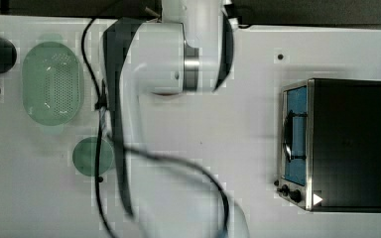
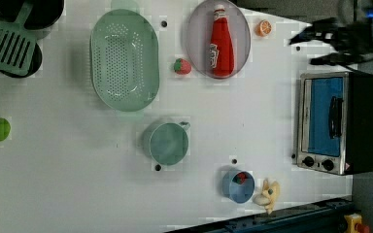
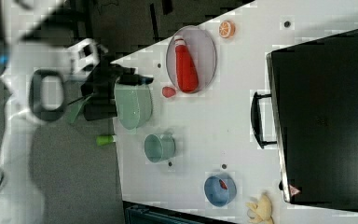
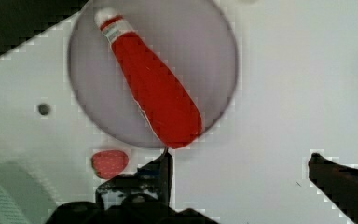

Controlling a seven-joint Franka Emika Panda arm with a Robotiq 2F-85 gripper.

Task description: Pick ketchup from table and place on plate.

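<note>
The ketchup (image 2: 221, 43) is seen lying flat on the plate (image 2: 195, 48), its white cap toward the plate's far rim in the left view. The gripper (image 4: 240, 161) is held apart from it, fingers spread wide with nothing between them. Just beside the plate a strawberry (image 2: 182, 66) and an orange slice (image 2: 263, 28) are found. One green basket (image 2: 124, 60), one green cup (image 2: 167, 143), one blue cup (image 2: 238, 186), one toaster oven (image 2: 337, 123) and one lime (image 2: 0, 129) (at the table's edge) are counted. In the top view the arm (image 1: 149, 64) is spread across the table (image 1: 258, 124); the left view gives the plate unobstructed.
</note>
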